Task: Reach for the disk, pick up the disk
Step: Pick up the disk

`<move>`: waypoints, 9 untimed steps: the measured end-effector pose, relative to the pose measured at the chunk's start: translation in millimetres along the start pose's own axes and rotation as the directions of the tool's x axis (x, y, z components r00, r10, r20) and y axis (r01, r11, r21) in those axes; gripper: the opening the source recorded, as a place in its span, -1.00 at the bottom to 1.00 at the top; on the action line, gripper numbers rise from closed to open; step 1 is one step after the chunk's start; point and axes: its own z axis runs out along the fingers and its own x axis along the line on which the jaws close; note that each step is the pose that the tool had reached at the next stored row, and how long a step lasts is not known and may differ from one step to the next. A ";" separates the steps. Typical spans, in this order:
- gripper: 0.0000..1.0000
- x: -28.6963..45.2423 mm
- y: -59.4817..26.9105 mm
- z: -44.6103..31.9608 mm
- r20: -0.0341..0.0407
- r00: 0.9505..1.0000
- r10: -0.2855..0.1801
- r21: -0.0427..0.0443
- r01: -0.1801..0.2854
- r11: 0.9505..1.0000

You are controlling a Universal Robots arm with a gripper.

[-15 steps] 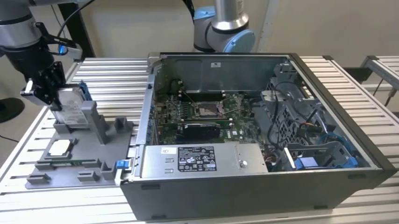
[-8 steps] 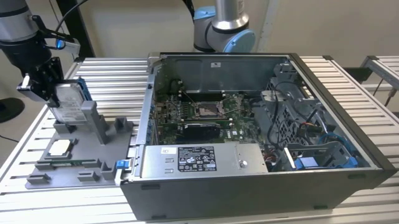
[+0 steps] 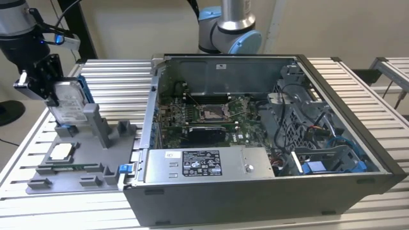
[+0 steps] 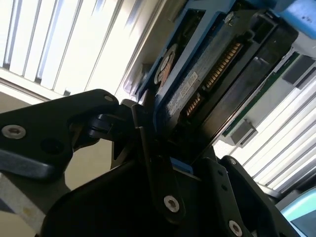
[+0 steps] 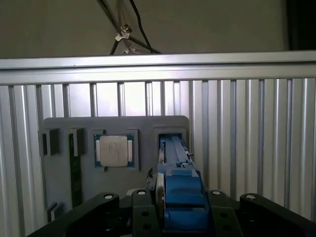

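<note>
Because the gripper (image 3: 51, 96) is closed on the disk (image 3: 70, 104), with a finger pressed against each broad face in both wrist views, the reach is judged complete. The pick-up is the step in hand.

The disk stands on edge, nearly upright, at 10 o'clock in the exterior view. Its lower edge sits at the slot of the grey holder tray (image 3: 105, 140). Whether that edge has cleared the slot cannot be told. In the first wrist view the blue frame runs down toward the slot opening.

Requirements for the lift, given as a judgement:
- Draw straight along the slot. A tilt is likely to bind the blue frame against the slot walls.
- Keep the clamp firm. The metal faces look smooth, and the grip sits on the upper end alone.
- Keep off the chip (image 3: 61, 151), which lies in its own recess at 6 o'clock from the disk, near but apart.

Count of items:
- Disk: one.
- Gripper: one.
- Chip: one.
- Holder tray: one, on the slatted table (image 3: 115, 76).
- Computer case (image 3: 255, 196): one, open on top, just beside the tray at its 3 o'clock.
- Power supply box (image 3: 204, 165): one, inside the case along its 6 o'clock wall.
</note>
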 end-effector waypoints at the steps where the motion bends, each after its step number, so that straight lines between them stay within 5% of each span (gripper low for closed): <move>1: -1.00 0.0 0.0 -1.8 0.000 1.000 0.000 0.000 0.000 1.000; 9: -1.00 0.0 0.1 -15.8 0.000 1.000 0.000 0.000 0.000 1.000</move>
